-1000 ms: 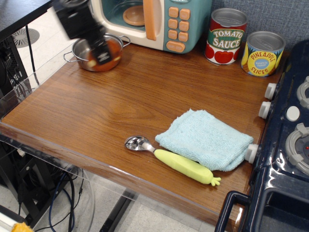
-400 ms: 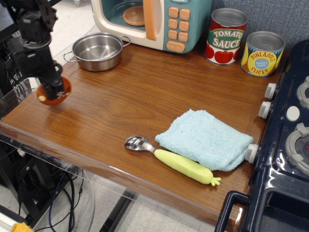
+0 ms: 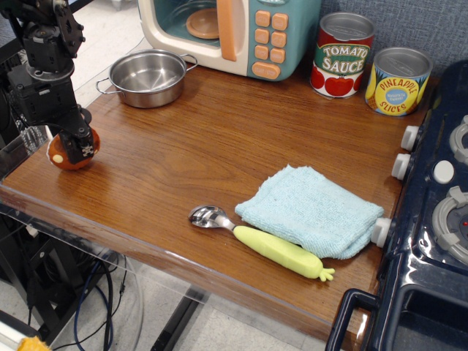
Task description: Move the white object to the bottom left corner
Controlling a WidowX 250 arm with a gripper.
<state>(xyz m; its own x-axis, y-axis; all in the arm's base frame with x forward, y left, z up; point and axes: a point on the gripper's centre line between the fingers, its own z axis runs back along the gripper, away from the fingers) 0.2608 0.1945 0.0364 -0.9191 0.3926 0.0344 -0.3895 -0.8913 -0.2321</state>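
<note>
The white object, a toy mushroom (image 3: 61, 158) with a reddish-brown cap and cream spots, is at the left edge of the brown wood-grain countertop. It sits low, at or just above the surface. My black gripper (image 3: 77, 143) comes down from above and is opening around the mushroom, hiding its upper right side and its stem. The bottom left corner (image 3: 20, 187) of the countertop, edged by a clear acrylic rim, lies just in front and to the left of the mushroom.
An empty steel pot (image 3: 148, 76) stands at the back left beside a toy microwave (image 3: 234, 33). Two cans (image 3: 342, 55) stand at the back right. A light blue cloth (image 3: 311, 210) and a yellow-green-handled spoon (image 3: 265, 243) lie front right, next to a toy stove (image 3: 439, 205).
My gripper lifted the mushroom out of the pot, carried it left and toward the front, and lowered it near the countertop's left edge. The pot is now empty.
</note>
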